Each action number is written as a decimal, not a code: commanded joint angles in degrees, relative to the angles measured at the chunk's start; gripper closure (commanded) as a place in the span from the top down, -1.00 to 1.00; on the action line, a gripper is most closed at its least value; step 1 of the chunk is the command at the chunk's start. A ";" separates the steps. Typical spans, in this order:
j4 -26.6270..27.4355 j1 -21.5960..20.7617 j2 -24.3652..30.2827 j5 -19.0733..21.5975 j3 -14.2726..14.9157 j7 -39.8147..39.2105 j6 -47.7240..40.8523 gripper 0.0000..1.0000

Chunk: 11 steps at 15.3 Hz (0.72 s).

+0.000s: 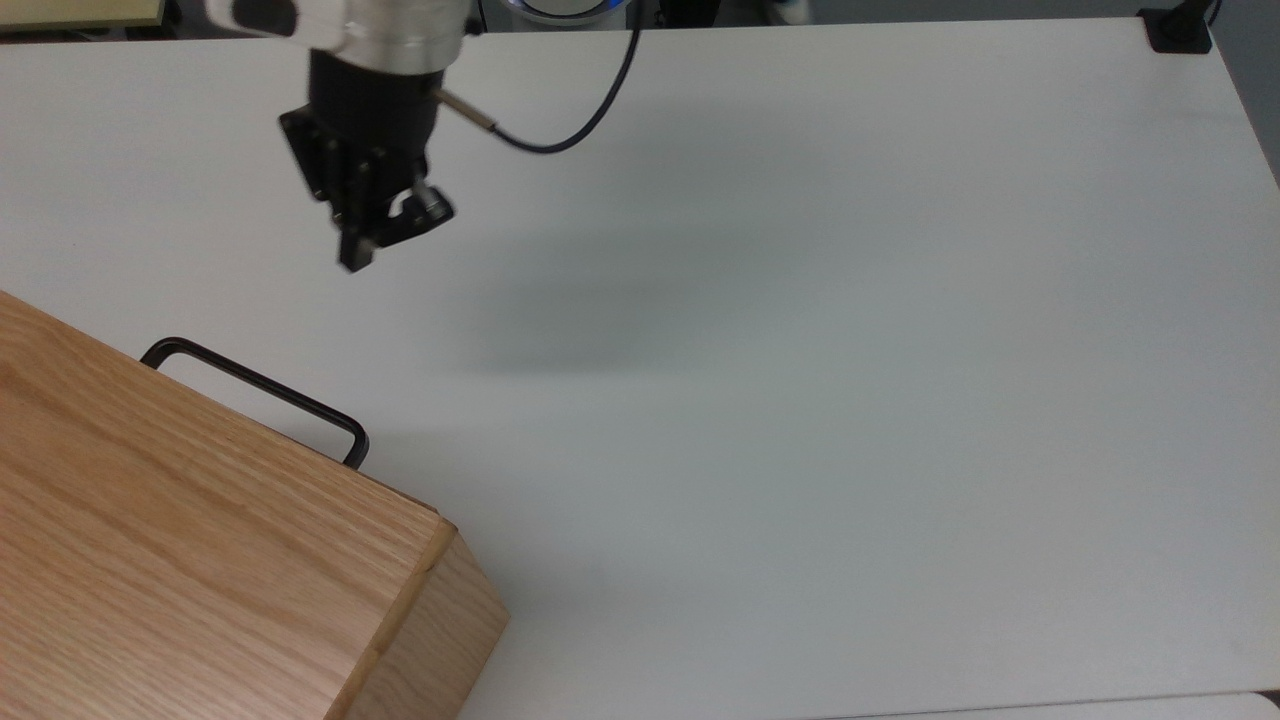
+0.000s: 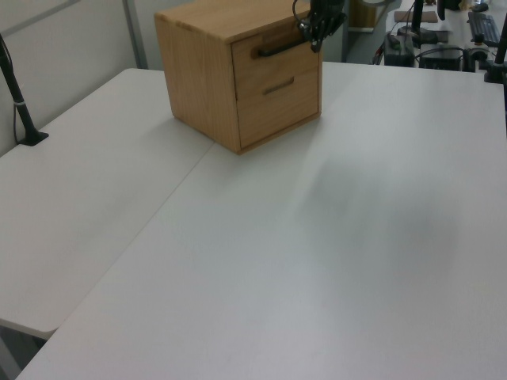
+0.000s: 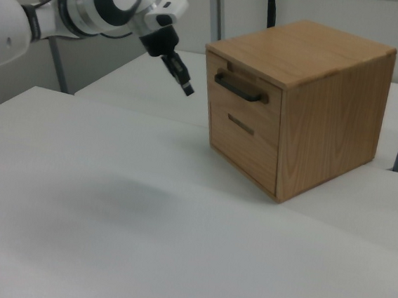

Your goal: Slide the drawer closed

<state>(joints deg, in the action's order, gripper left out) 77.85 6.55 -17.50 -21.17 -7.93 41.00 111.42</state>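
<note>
Drawer (image 3: 246, 83) sits flush in top slot of oak cabinet (image 3: 329, 112), front facing right view's left | black bar handle (image 3: 241, 88) runs level along front | gripper (image 3: 186, 86) in air, apart from handle, finger state unreadable | no legible writing

White rounded arm links (image 3: 7, 18) with a dark grey joint cap. Silver metal ring above a black wrist block. Black gripper (image 1: 372, 240) with bolted side plates. Thin black cable (image 1: 570, 130) looping from a brass-coloured plug.
</note>
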 commanded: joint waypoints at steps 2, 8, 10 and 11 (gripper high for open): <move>9.23 0.30 10.00 8.66 -1.65 -7.05 -7.69 -0.97; 21.55 -1.45 21.37 14.84 -0.95 -24.46 -8.85 -0.57; 21.38 -0.93 20.84 14.84 -0.95 -29.20 -8.94 -0.20; 21.29 -0.66 20.75 14.84 -0.95 -32.10 -8.94 0.13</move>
<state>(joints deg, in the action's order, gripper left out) 96.79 5.63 2.06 -7.50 -9.61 17.06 102.11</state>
